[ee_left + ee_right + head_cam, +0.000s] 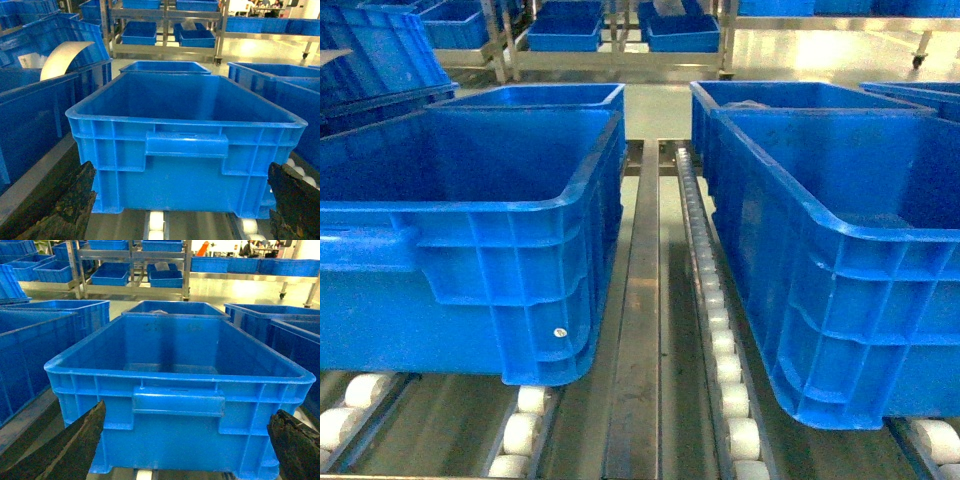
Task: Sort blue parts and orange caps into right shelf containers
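Observation:
Two large blue containers stand side by side on the roller shelf, the left one and the right one. No blue parts or orange caps are in view. Neither gripper shows in the head view. My left gripper is open, its dark fingers spread wide in front of a container's near wall. My right gripper is open too, its fingers straddling the handle side of a container whose floor looks bare. Nothing is held.
White rollers and a metal rail run between the containers. More blue containers stand behind and to the sides. A metal rack with smaller blue bins stands across the aisle. A curved white sheet rests at the left.

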